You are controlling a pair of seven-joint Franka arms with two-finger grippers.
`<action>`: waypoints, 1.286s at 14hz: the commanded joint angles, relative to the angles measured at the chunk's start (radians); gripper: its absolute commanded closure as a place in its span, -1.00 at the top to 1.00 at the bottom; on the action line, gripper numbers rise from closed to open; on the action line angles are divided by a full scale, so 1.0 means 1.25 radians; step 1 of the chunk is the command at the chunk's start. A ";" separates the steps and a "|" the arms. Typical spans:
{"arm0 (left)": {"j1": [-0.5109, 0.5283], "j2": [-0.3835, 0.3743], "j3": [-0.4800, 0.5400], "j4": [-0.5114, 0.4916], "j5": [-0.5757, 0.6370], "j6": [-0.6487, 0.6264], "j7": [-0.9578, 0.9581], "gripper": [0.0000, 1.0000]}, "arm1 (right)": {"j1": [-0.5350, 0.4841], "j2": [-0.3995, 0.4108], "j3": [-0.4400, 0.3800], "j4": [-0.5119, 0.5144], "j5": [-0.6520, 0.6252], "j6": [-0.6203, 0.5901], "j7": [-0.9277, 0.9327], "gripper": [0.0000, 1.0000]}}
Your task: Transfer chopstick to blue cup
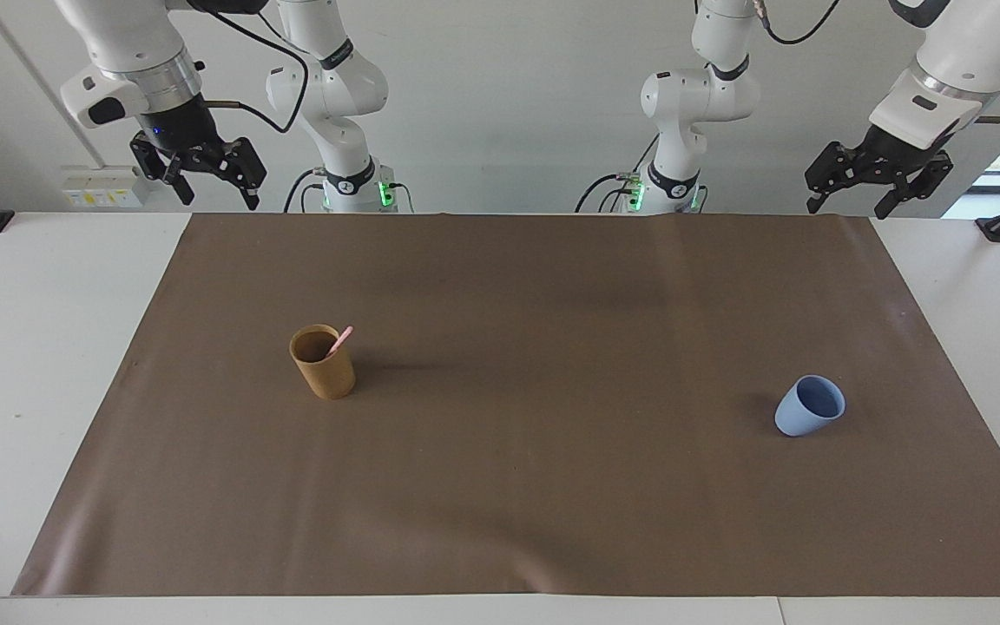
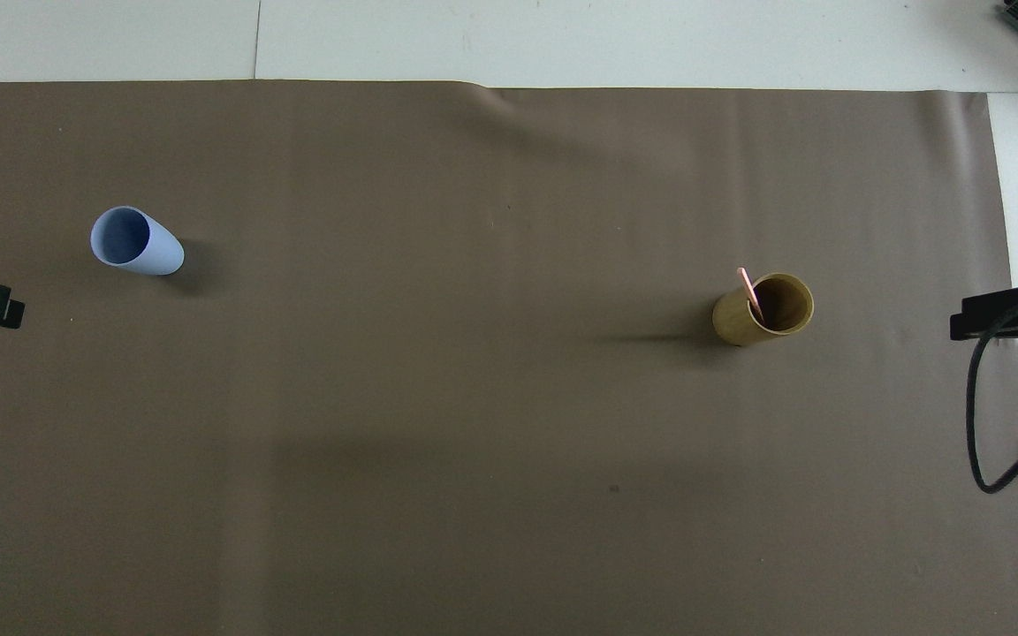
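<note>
One pale-pink chopstick [image 1: 340,339] [image 2: 748,290] leans in the tan cup [image 1: 325,373] [image 2: 752,320], its tip poking over the rim. That cup stands on the mat toward the right arm's end. The blue cup [image 1: 809,408] [image 2: 135,242] stands toward the left arm's end, with nothing inside. My right gripper [image 1: 217,198] hangs open and high above the table edge by the robots, at the mat's corner. My left gripper [image 1: 847,208] hangs open at the other corner, holding nothing. Both are well away from the cups.
A brown mat [image 1: 500,260] covers most of the white table [image 1: 31,347]. A black cable [image 2: 973,424] loops down from the right arm over the mat's edge. Between the two cups lies bare mat.
</note>
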 commanded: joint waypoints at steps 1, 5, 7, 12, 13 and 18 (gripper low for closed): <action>0.005 -0.022 0.000 -0.029 -0.016 0.017 -0.005 1.00 | -0.011 -0.017 0.001 -0.020 0.010 0.013 -0.014 1.00; 0.010 -0.023 0.000 -0.037 -0.016 0.016 0.001 1.00 | -0.011 -0.017 0.001 -0.020 0.010 0.013 -0.014 1.00; 0.009 -0.026 0.000 -0.035 -0.016 0.016 -0.004 1.00 | -0.011 -0.017 0.001 -0.020 0.010 0.013 -0.014 1.00; 0.012 -0.023 0.001 -0.029 -0.014 0.006 -0.008 1.00 | -0.011 -0.017 0.001 -0.020 0.010 0.013 -0.014 1.00; 0.012 -0.024 0.001 -0.031 -0.014 0.005 -0.008 1.00 | -0.011 -0.017 0.001 -0.020 0.010 0.013 -0.014 1.00; 0.011 -0.021 0.001 -0.032 -0.014 0.060 0.003 1.00 | -0.011 -0.019 0.001 -0.022 0.010 0.011 -0.014 1.00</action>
